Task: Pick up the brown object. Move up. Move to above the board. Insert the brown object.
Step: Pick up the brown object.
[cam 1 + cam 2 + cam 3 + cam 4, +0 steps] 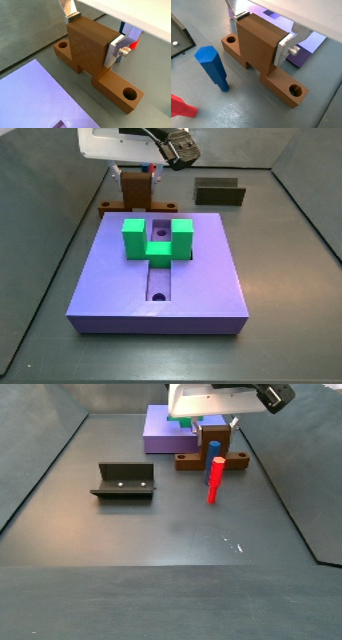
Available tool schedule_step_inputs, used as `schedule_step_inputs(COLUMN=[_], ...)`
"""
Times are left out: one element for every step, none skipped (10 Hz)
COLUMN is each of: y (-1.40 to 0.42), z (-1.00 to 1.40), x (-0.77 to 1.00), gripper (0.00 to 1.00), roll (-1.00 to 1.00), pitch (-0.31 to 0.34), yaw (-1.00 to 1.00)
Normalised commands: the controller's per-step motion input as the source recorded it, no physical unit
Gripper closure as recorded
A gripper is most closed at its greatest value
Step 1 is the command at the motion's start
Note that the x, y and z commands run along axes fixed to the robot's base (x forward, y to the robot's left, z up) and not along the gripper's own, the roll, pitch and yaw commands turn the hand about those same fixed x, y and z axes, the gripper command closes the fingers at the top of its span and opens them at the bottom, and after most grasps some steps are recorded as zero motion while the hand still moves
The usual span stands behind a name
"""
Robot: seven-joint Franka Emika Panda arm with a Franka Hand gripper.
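Observation:
The brown object has a tall upright block on a long base bar with a round hole at each end. My gripper is shut on the upright block, one silver finger flat on each side. In both side views the brown object sits low at the floor under the gripper, just beyond one edge of the board. The board is a lavender slab with a central slot and a green U-shaped block.
A thin red peg and a thin blue peg stand upright close beside the brown object. The dark fixture stands apart on the grey floor. Grey walls enclose the floor.

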Motion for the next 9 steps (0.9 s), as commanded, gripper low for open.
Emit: schedule_step_inputs(y=[0.00,0.00,0.00,0.00,0.00,0.00,0.00,0.00,0.00], z=[0.00,0.00,0.00,0.00,0.00,0.00,0.00,0.00,0.00], x=[0.00,0.00,0.00,0.00,0.00,0.00,0.00,0.00,0.00], gripper=[1.00,1.00,1.00,1.00,1.00,1.00,1.00,1.00,1.00], roll=[0.00,0.00,0.00,0.00,0.00,0.00,0.00,0.00,0.00], pitch=[0.000,0.000,0.000,0.000,0.000,0.000,0.000,0.000,0.000], yaw=[0.00,0.00,0.00,0.00,0.00,0.00,0.00,0.00,0.00])
